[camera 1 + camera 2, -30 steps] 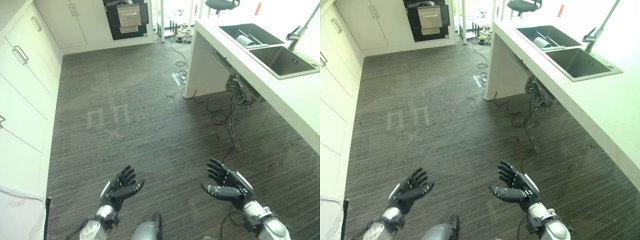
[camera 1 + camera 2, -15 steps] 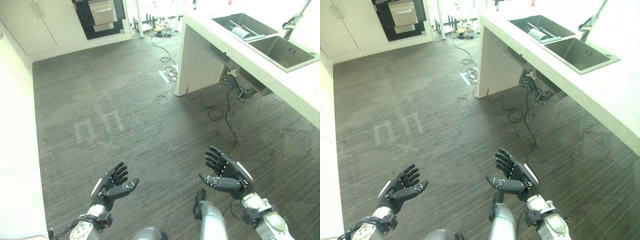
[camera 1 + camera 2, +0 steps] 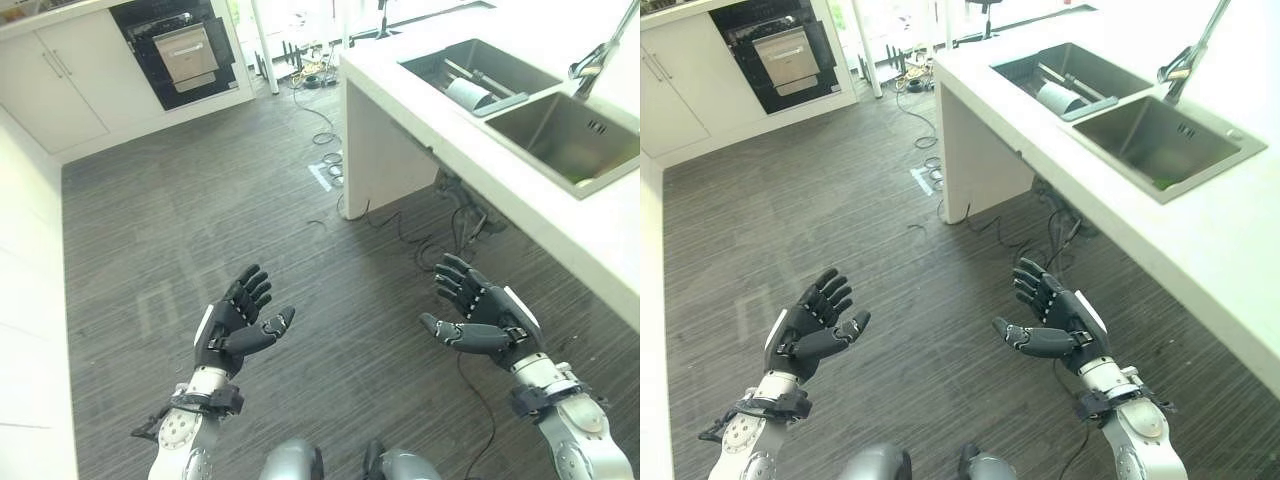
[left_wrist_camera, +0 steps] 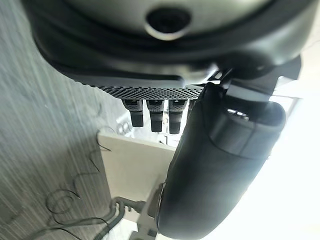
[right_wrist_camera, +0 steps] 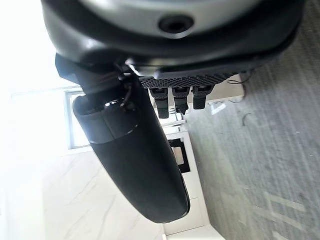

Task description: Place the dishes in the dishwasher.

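Both hands hang over the dark wood floor, palms facing each other, holding nothing. My left hand [image 3: 232,322] is open with its fingers spread. My right hand [image 3: 484,320] is open too. A white cylindrical object [image 3: 467,93] lies in the far basin of the steel sink [image 3: 470,72] on the white counter to the right. The dishwasher [image 3: 183,52], a dark built-in unit with a silver front panel, stands in the cabinet wall at the far end of the room. Each wrist view looks along straight fingers [image 4: 152,116] and a thumb [image 5: 132,160].
The white counter [image 3: 560,215] runs along the right side, with a tap [image 3: 592,58] behind the near basin [image 3: 565,140]. Loose cables [image 3: 335,160] lie on the floor by the counter's end. White cabinets [image 3: 30,330] line the left side.
The camera has swung right and forward, so the sink and counter now sit nearer and larger. Both hands have risen a little and stay open.
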Motion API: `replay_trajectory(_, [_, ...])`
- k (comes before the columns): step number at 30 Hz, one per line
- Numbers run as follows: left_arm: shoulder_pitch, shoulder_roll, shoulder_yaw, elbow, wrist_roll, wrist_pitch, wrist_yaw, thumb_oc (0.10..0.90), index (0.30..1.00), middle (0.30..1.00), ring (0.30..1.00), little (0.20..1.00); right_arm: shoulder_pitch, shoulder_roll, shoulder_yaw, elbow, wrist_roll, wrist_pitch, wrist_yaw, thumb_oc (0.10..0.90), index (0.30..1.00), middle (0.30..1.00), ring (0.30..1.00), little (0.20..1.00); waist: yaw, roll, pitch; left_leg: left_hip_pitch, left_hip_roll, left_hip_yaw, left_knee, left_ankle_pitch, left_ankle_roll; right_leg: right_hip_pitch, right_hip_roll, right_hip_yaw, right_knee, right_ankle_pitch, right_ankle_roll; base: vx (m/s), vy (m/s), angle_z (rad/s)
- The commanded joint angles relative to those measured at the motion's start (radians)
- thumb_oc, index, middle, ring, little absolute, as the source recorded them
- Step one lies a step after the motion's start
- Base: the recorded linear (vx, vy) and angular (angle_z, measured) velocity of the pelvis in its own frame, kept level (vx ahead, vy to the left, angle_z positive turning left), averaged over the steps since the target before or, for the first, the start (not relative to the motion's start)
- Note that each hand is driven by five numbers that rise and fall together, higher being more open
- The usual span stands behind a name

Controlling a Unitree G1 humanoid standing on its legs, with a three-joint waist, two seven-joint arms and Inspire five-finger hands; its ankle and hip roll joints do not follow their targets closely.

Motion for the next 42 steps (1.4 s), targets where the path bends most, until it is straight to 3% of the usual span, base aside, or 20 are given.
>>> replay_trajectory(1, [0.007, 0.051, 0.039, -0.145, -0.013, -0.157, -0.038, 0.8, 0.9, 0.9, 0.9, 0.9, -0.058, -0.026, -0.028, -0.136, 0.066, -0.109, 0.002, 0.8, 0.9, 0.9, 0.9, 0.9, 0.014, 0.037, -0.029, 0.202, 0.015, -0.032, -0.394, 0.033, -0.035, -0.069, -0.021, 0.023, 0.02, 0.017, 0.162, 0.36, 0.224, -0.55])
replay_trajectory(2, [0.031, 0.054, 0.055, -0.168, 0.001, -0.168, -0.038, 0.8, 0.9, 0.9, 0.9, 0.9, -0.052, -0.022, -0.028, -0.157, 0.062, -0.109, 0.007, 0.8, 0.9, 0.9, 0.9, 0.9, 0.025, 0.07, -0.028, 0.103, 0.049, -0.128, -0.394, 0.005, -0.066, -0.053, 0.023, 0.042, 0.02, 0.003, 0.169, 0.33, 0.22, -0.3])
replay_trajectory(5, [0.066, 0.045, 0.078, -0.205, 0.029, -0.183, -0.043, 0.8, 0.9, 0.9, 0.9, 0.9, -0.028, -0.024, -0.049, -0.202, 0.071, -0.119, 0.027, 0.8, 0.9, 0.9, 0.9, 0.9, 0.046, 0.09, -0.022, -0.001, 0.086, -0.22, -0.394, 0.092, -0.11, -0.009, 0.063, 0.079, 0.02, -0.04, 0.153, 0.34, 0.205, -0.52])
replay_trajectory(8, [0.059, 0.048, 0.076, -0.197, 0.045, -0.206, -0.033, 0.8, 0.9, 0.9, 0.9, 0.9, -0.039, -0.045, -0.052, -0.216, 0.083, -0.123, 0.032, 0.8, 0.9, 0.9, 0.9, 0.9, 0.051, 0.093, -0.022, -0.018, 0.106, -0.218, -0.394, 0.07, -0.104, 0.03, 0.041, 0.078, 0.02, -0.062, 0.159, 0.33, 0.315, -0.71])
replay_trajectory(12, [-0.002, 0.092, 0.084, -0.187, 0.02, -0.167, -0.044, 0.8, 0.9, 0.9, 0.9, 0.9, -0.024, -0.019, -0.078, -0.255, 0.097, -0.106, 0.019, 0.8, 0.9, 0.9, 0.9, 0.9, 0.038, 0.078, -0.056, 0.051, 0.079, -0.197, -0.394, 0.001, -0.058, 0.092, -0.028, 0.047, 0.02, -0.062, 0.219, 0.33, 0.316, -0.49])
replay_trajectory(13, [-0.024, 0.104, 0.088, -0.193, 0.016, -0.151, -0.062, 0.8, 0.9, 0.9, 0.9, 0.9, -0.019, 0.002, -0.085, -0.267, 0.102, -0.106, 0.011, 0.8, 0.9, 0.9, 0.9, 0.9, 0.036, 0.069, -0.069, 0.064, 0.062, -0.196, -0.394, -0.014, -0.041, 0.102, -0.051, 0.03, 0.02, -0.022, 0.241, 0.48, 0.451, 0.11])
replay_trajectory(14, [-0.039, 0.113, 0.083, -0.201, 0.042, -0.138, -0.048, 0.8, 0.9, 0.9, 0.9, 0.9, -0.017, 0.036, -0.084, -0.274, 0.091, -0.123, 0.007, 0.8, 0.9, 0.9, 0.9, 0.9, 0.032, 0.059, -0.077, 0.082, 0.016, -0.215, -0.394, -0.034, -0.004, 0.117, -0.074, 0.016, 0.02, 0.092, 0.264, 0.4, 0.398, 0.28])
replay_trajectory(16, [-0.048, 0.116, 0.076, -0.205, 0.061, -0.134, -0.039, 0.8, 0.9, 0.9, 0.9, 0.9, -0.021, 0.055, -0.074, -0.282, 0.082, -0.13, -0.004, 0.8, 0.9, 0.9, 0.9, 0.9, 0.028, 0.066, -0.082, 0.094, -0.007, -0.233, -0.394, -0.045, 0.018, 0.127, -0.068, 0.001, 0.02, 0.182, 0.268, 0.29, 0.299, 0.31])
replay_trajectory(18, [-0.052, 0.121, 0.07, -0.219, 0.088, -0.138, -0.035, 0.8, 0.9, 0.9, 0.9, 0.9, -0.025, 0.074, -0.061, -0.293, 0.076, -0.142, -0.017, 0.8, 0.9, 0.9, 0.9, 0.9, 0.025, 0.076, -0.074, 0.116, -0.034, -0.253, -0.394, -0.058, 0.041, 0.07, -0.07, 0.001, 0.189, 0.244, 0.267, 0.2, 0.269, 0.25])
replay_trajectory(20, [-0.054, 0.119, 0.06, -0.232, 0.118, -0.147, -0.002, 0.8, 0.9, 0.9, 0.9, 0.9, -0.046, 0.078, -0.038, -0.295, 0.071, -0.147, -0.03, 0.8, 0.9, 0.9, 0.9, 0.9, 0.02, 0.085, -0.064, 0.135, -0.033, -0.236, -0.394, -0.064, 0.044, -0.01, -0.064, 0.005, 0.245, 0.229, 0.249, 0.12, 0.182, 0.06])
replay_trajectory(22, [-0.069, 0.145, 0.053, -0.249, 0.139, -0.146, 0.057, 0.8, 0.9, 0.9, 0.9, 0.9, -0.072, 0.068, -0.026, -0.288, 0.072, -0.154, -0.075, 0.8, 0.9, 0.9, 0.9, 0.9, 0.026, 0.084, -0.051, 0.144, -0.016, -0.189, -0.394, -0.068, 0.033, -0.018, -0.031, -0.077, 0.078, 0.17, 0.222, 0.24, 0.038, -0.32])
replay_trajectory(24, [-0.073, 0.165, 0.069, -0.249, 0.212, -0.131, 0.148, 0.8, 0.9, 0.9, 0.9, 0.9, -0.075, 0.044, -0.047, -0.275, 0.099, -0.169, -0.093, 0.8, 0.9, 0.9, 0.9, 0.9, 0.021, 0.053, -0.026, 0.197, -0.019, -0.134, -0.394, -0.118, 0.025, -0.085, -0.068, -0.113, 0.02, 0.13, 0.241, 0.34, -0.107, -0.94])
replay_trajectory(27, [-0.067, 0.162, 0.078, -0.287, 0.244, -0.13, 0.19, 0.8, 0.9, 0.9, 0.9, 0.9, -0.048, 0.048, -0.071, -0.28, 0.102, -0.172, -0.073, 0.8, 0.9, 0.9, 0.9, 0.9, -0.003, 0.037, 0.004, 0.293, -0.031, -0.062, -0.394, -0.2, 0.048, -0.265, -0.176, -0.134, 0.02, 0.244, 0.288, 0.44, -0.158, -1.06])
replay_trajectory(28, [-0.068, 0.164, 0.081, -0.295, 0.234, -0.133, 0.176, 0.8, 0.9, 0.9, 0.9, 0.9, -0.034, 0.048, -0.076, -0.281, 0.09, -0.186, -0.066, 0.8, 0.9, 0.9, 0.9, 0.9, -0.007, 0.037, 0.011, 0.314, -0.028, -0.042, -0.394, -0.22, 0.058, -0.256, -0.187, -0.144, 0.02, 0.23, 0.284, 0.58, -0.279, -0.35])
replay_trajectory(30, [-0.105, 0.163, 0.048, -0.3, 0.206, -0.121, 0.165, 0.8, 0.9, 0.9, 0.9, 0.9, -0.05, 0.02, -0.086, -0.275, 0.063, -0.206, -0.126, 0.8, 0.9, 0.9, 0.9, 0.9, -0.03, 0.029, 0.005, 0.361, -0.032, -0.034, -0.394, -0.257, 0.067, -0.238, -0.186, -0.139, 0.02, 0.247, 0.293, 0.55, -0.416, -0.1])
replay_trajectory(34, [-0.115, 0.147, 0.046, -0.33, 0.155, -0.148, 0.109, 0.8, 0.9, 0.9, 0.9, 0.9, -0.061, 0.004, -0.128, -0.287, 0.009, -0.214, -0.187, 0.8, 0.9, 0.9, 0.9, 0.9, -0.073, 0.052, -0.044, 0.466, -0.004, -0.036, -0.394, -0.309, 0.048, -0.241, -0.142, -0.142, 0.02, 0.203, 0.274, 0.47, -0.377, 0.3])
replay_trajectory(37, [-0.133, 0.152, 0.046, -0.345, 0.15, -0.174, 0.123, 0.8, 0.9, 0.9, 0.9, 0.9, -0.065, -0.018, -0.154, -0.292, 0.007, -0.219, -0.186, 0.8, 0.9, 0.9, 0.9, 0.9, -0.088, 0.07, -0.068, 0.511, 0.01, -0.036, -0.394, -0.204, 0.004, -0.232, -0.098, -0.126, 0.02, 0.156, 0.238, 0.27, -0.259, 0.06])
replay_trajectory(39, [-0.152, 0.136, 0.052, -0.36, 0.127, -0.223, 0.125, 0.8, 0.9, 0.9, 0.9, 0.9, -0.082, -0.043, -0.173, -0.296, 0.016, -0.215, -0.175, 0.8, 0.9, 0.9, 0.9, 0.9, -0.079, 0.054, -0.068, 0.504, -0.017, -0.036, -0.315, 0.01, -0.053, -0.198, -0.079, -0.097, 0.02, 0.103, 0.176, 0.22, -0.305, 0.19])
replay_trajectory(41, [-0.156, 0.126, 0.049, -0.377, 0.132, -0.246, 0.131, 0.8, 0.9, 0.9, 0.9, 0.9, -0.092, -0.046, -0.172, -0.295, 0.011, -0.217, -0.171, 0.8, 0.9, 0.9, 0.9, 0.9, -0.073, 0.054, -0.063, 0.423, -0.015, -0.039, -0.197, 0.053, -0.079, -0.182, -0.067, -0.083, 0.02, 0.081, 0.151, 0.1, -0.204, -0.45])
replay_trajectory(42, [-0.165, 0.11, 0.046, -0.403, 0.136, -0.276, 0.129, 0.8, 0.9, 0.9, 0.9, 0.9, -0.105, -0.045, -0.166, -0.293, -0.006, -0.22, -0.176, 0.8, 0.9, 0.9, 0.9, 0.9, -0.061, 0.041, -0.039, 0.3, 0.001, -0.034, -0.044, 0.054, -0.077, -0.141, -0.069, -0.072, 0.02, 0.061, 0.133, 0.09, -0.151, -0.74])
